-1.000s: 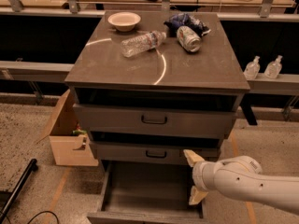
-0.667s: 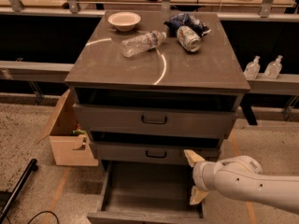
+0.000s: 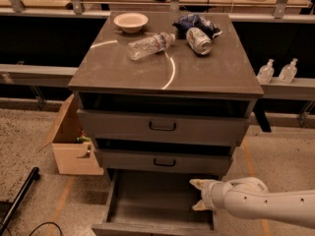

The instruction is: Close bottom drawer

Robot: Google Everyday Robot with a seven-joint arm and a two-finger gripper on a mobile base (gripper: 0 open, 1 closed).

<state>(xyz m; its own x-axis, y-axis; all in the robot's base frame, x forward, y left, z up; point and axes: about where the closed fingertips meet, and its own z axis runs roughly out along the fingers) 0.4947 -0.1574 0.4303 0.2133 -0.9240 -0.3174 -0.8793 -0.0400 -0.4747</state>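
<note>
The bottom drawer [image 3: 147, 200] of the grey-brown cabinet [image 3: 167, 73] is pulled far out, and its inside looks empty. Its short front [image 3: 147, 228] lies at the lower edge of the view, and its handle is out of view. My gripper [image 3: 198, 195] is on the white arm [image 3: 261, 205] coming in from the lower right. It hovers over the right side of the open drawer, pointing left, just below the middle drawer [image 3: 162, 161]. Its two pale fingertips [image 3: 197, 183] are apart and hold nothing.
The top drawer [image 3: 162, 127] and the middle drawer stand slightly ajar. On the cabinet top lie a bowl [image 3: 130, 21], a plastic bottle [image 3: 147, 44], a can [image 3: 198, 40] and a dark bag [image 3: 197, 22]. A cardboard box [image 3: 74, 146] stands on the floor to the left.
My gripper has sunk a little and moved slightly left over the drawer. Its fingertips stand closer together than before. The drawer has not moved.
</note>
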